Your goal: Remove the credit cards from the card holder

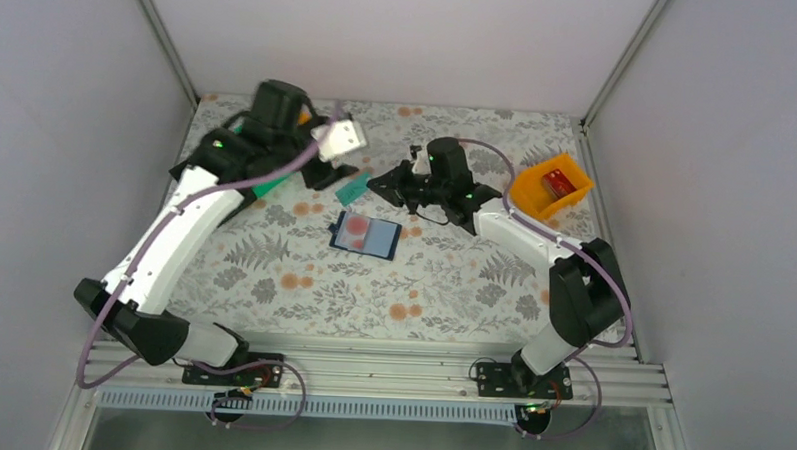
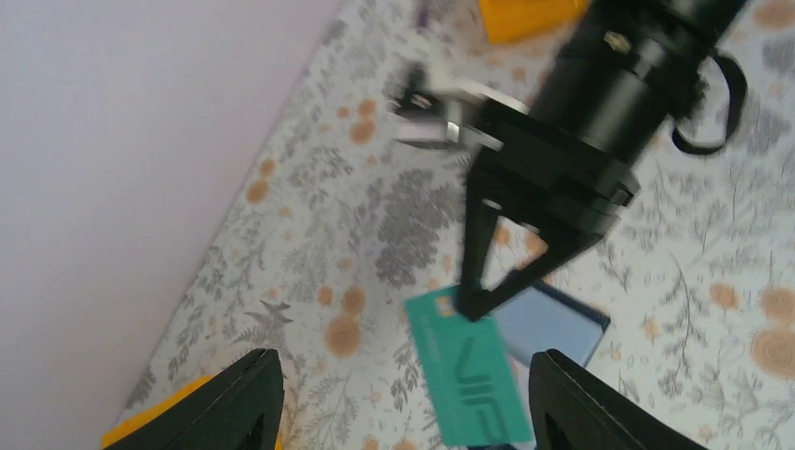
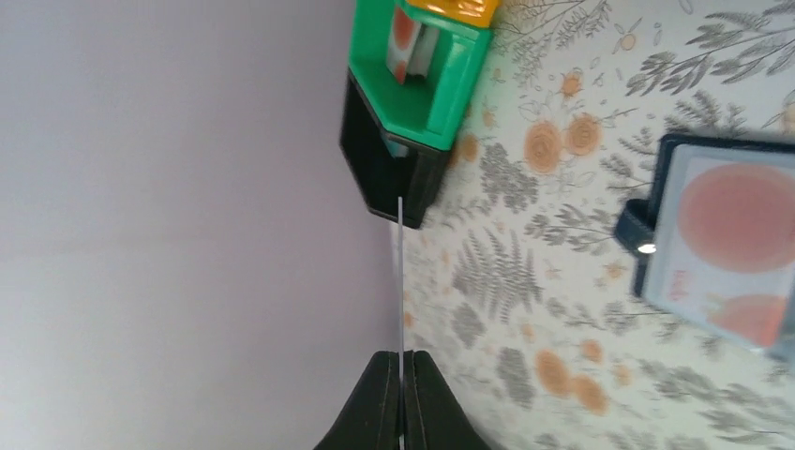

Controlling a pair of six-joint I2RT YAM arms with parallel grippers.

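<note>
The card holder (image 1: 366,236) lies open on the floral table, navy with blue pockets, and a pale credit card with reddish blotches (image 3: 736,220) rests on it. A teal credit card (image 2: 473,375) hangs above the table beyond the holder. My right gripper (image 1: 372,184) is shut on one corner of it. In the right wrist view the card (image 3: 400,281) shows edge-on as a thin line rising from the shut right gripper (image 3: 400,361). My left gripper (image 2: 403,375) is open, its fingers well back from the teal card and not touching it. Seen from above, the left gripper (image 1: 328,175) sits just left of the card.
An orange bin (image 1: 549,188) with a red item stands at the right back. A green bin (image 3: 422,94), a black bin (image 3: 384,178) and another orange bin (image 3: 450,7) stand side by side by the left wall, under my left arm. Walls enclose the table on three sides.
</note>
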